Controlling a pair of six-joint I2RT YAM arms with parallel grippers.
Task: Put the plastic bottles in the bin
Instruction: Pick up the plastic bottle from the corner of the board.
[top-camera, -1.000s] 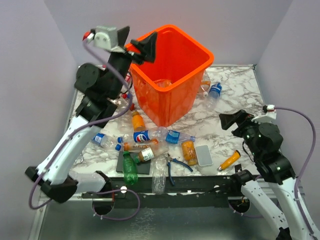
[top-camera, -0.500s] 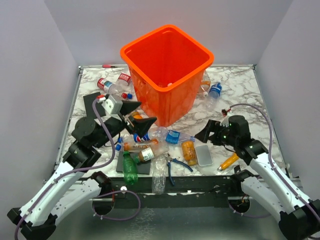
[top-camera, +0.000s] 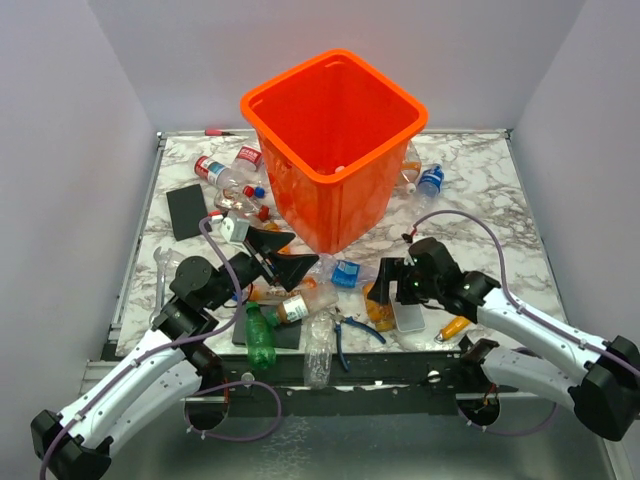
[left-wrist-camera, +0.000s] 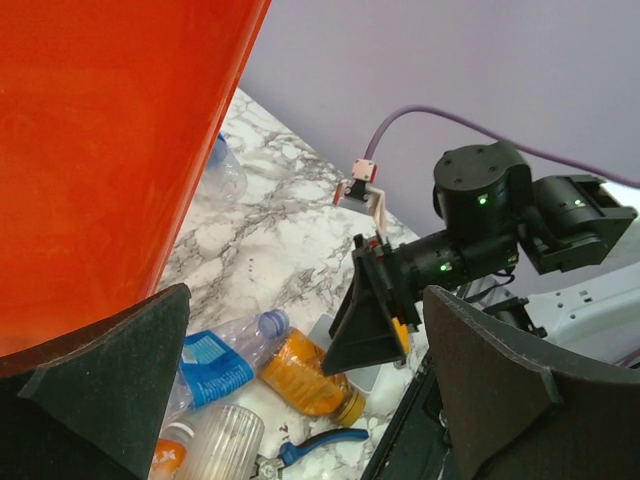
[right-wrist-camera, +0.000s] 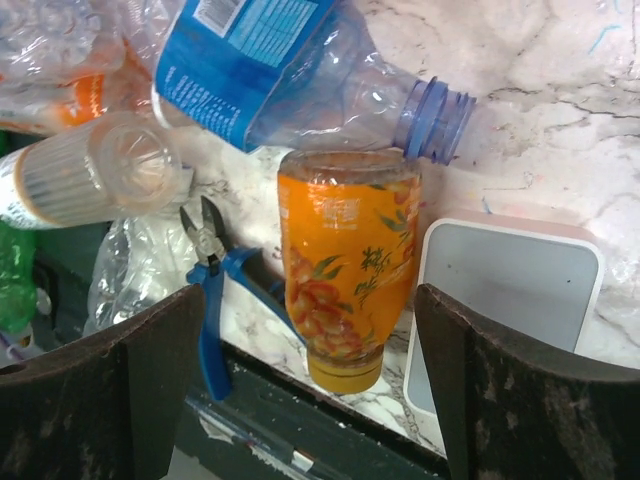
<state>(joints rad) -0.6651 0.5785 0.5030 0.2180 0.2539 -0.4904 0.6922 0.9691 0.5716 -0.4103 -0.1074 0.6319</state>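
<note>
The orange bin (top-camera: 335, 150) stands at the middle back; its wall (left-wrist-camera: 100, 150) fills the left of the left wrist view. Several plastic bottles lie around it. My right gripper (top-camera: 385, 285) is open, its fingers either side of the cap end of an orange-tinted bottle (right-wrist-camera: 345, 265) without touching it; the same bottle (left-wrist-camera: 305, 378) lies beside a blue-labelled bottle (right-wrist-camera: 290, 70). My left gripper (top-camera: 280, 262) hangs open and empty in front of the bin, above the bottles. A green bottle (top-camera: 260, 338) lies near the front edge.
Blue-handled pliers (right-wrist-camera: 215, 300) lie left of the orange-tinted bottle and a white flat case (right-wrist-camera: 505, 300) right of it. An orange marker-like tool (top-camera: 452, 325) sits near the front right. A black pad (top-camera: 187, 210) is at the left, and more bottles (top-camera: 225, 175) lie behind it.
My left arm has come down from over the bin to hang in front of it. My right arm has reached left over the orange-tinted bottle, its jaws a little narrower.
</note>
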